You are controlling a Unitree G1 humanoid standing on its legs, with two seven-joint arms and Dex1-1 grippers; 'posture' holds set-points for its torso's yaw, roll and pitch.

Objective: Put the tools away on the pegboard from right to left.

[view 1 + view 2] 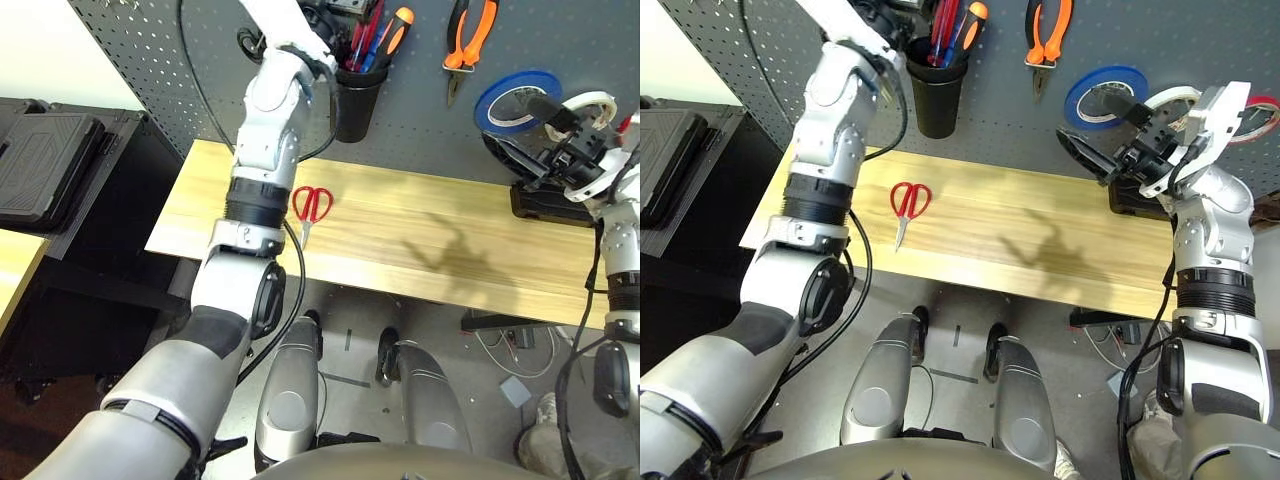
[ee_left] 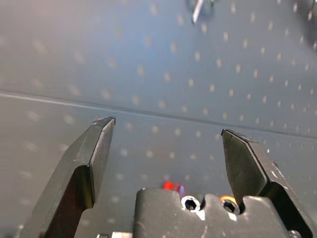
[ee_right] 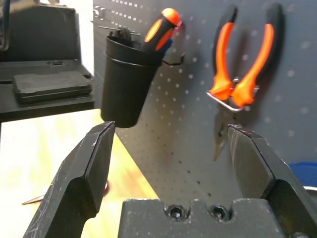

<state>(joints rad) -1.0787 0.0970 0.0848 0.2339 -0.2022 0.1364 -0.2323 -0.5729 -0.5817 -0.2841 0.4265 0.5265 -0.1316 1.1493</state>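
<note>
The pegboard (image 1: 420, 130) rises behind the tabletop (image 1: 400, 225). The left gripper (image 2: 167, 126) and right gripper (image 3: 172, 126) are released, empty. The orange-and-black-handled pliers (image 1: 464, 45) hang on the pegboard, long axis near vertical, jaws down. The red-handled scissors (image 1: 311, 208) lie toward the tabletop's left end, blades pointing to its front edge.

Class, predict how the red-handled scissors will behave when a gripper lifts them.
The scissors are probably stiff, given their metal blades. Lying flat on the wood, they seem unlikely to roll. Held by one loop, they might swing blade-down.
</note>
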